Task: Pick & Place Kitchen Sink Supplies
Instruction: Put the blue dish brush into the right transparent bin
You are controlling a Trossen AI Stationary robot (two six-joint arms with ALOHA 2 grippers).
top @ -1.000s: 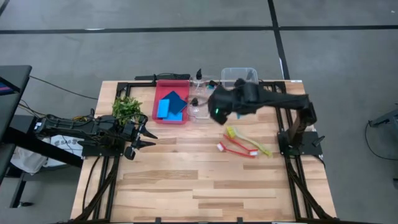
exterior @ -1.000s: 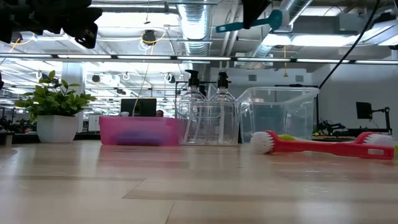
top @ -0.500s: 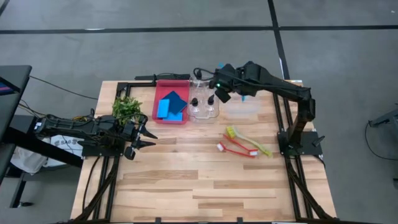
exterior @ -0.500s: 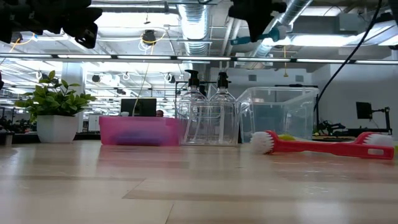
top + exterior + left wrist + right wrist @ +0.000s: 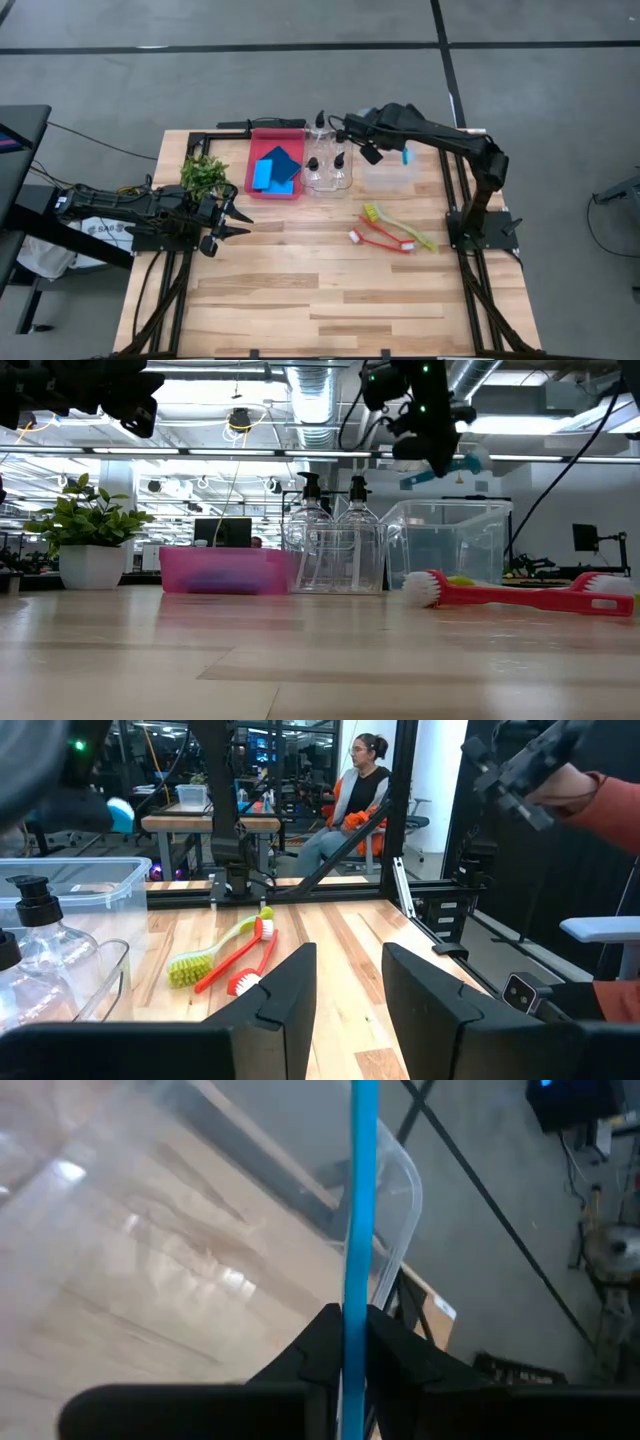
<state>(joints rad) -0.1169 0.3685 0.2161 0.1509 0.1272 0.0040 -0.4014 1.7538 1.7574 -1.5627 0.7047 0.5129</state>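
My right gripper (image 5: 371, 151) hangs above the clear bin (image 5: 392, 183) at the far right and is shut on a blue brush (image 5: 442, 469). On the table lie two red brushes (image 5: 380, 238) and a yellow-green brush (image 5: 402, 226). Clear pump bottles (image 5: 325, 165) stand beside the red bin (image 5: 252, 160), in which the blue sponges (image 5: 278, 166) lie. Near the left edge my left gripper (image 5: 238, 218) stands open, level, with nothing between its fingers (image 5: 290, 988). My right gripper pinches the blue brush's thin handle (image 5: 356, 1295) between its two fingers. The fingers slant down from above. The brush is lifted clear and tilted, with its head (image 5: 470, 460) as the higher end, above the clear bin (image 5: 450, 545).
A small leafy plant (image 5: 204, 172) stands at the far left, close to my left arm. Bare wood fills the near half of the table. Beyond the table, the left wrist view shows a seated person (image 5: 362, 790) and a sleeve (image 5: 600, 805).
My right gripper has swung with the blue brush from above the bottles toward the far edge, to a place over the clear bin. It has come down and tipped further downward. The brush, level and high before, now hangs lower and tilted.
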